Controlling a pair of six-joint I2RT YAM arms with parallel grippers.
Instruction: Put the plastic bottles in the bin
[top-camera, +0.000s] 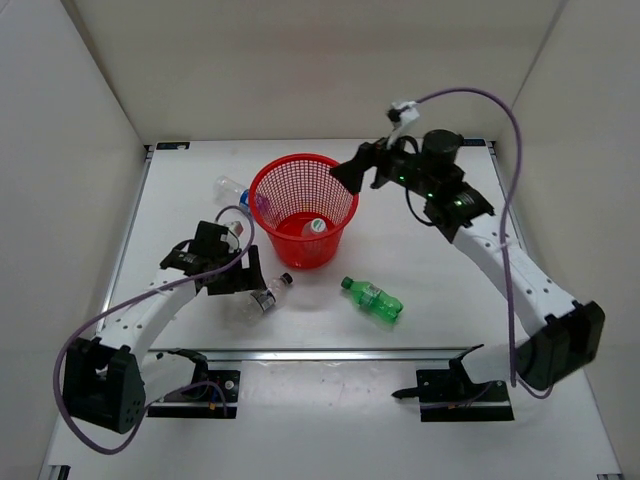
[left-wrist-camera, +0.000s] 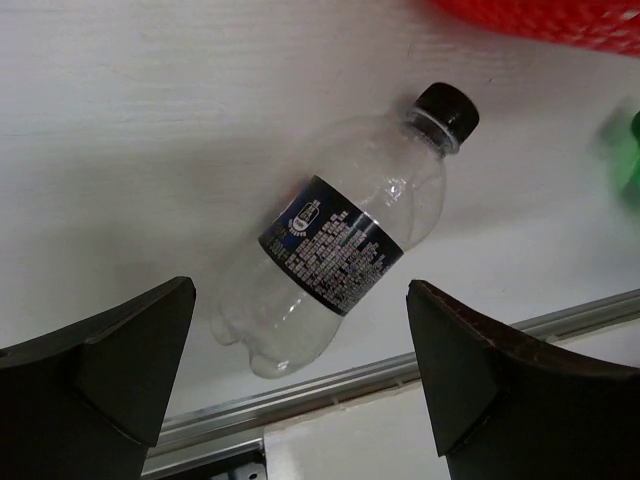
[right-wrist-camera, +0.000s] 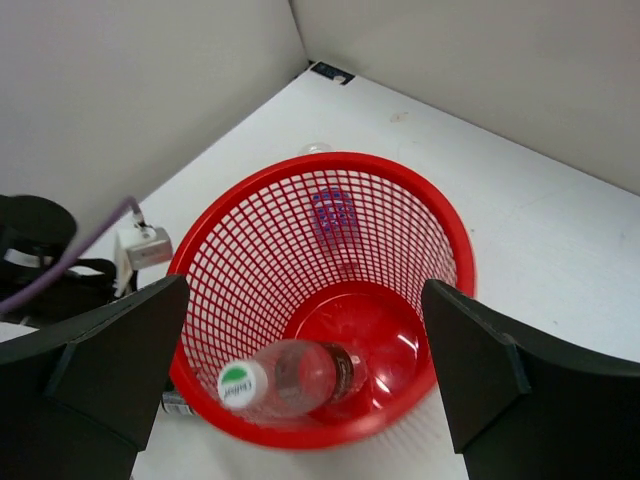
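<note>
Tabletop (top-camera: 445, 290) in front of the bin (top-camera: 300, 255) holds a green bottle (top-camera: 372, 299) and a dark-capped bottle (top-camera: 268, 295). The left gripper (left-wrist-camera: 300, 300) hangs wide open over the dark-capped bottle. Inside the bin lies a white-capped bottle (top-camera: 315, 227). The right gripper (right-wrist-camera: 305, 300) is wide open above the bin. Behind the bin, to its left, lies one more clear bottle (top-camera: 232, 189).

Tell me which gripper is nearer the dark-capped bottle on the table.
Left. The left gripper hovers open right over the dark-capped bottle; the right gripper is farther off, open above the bin.
</note>
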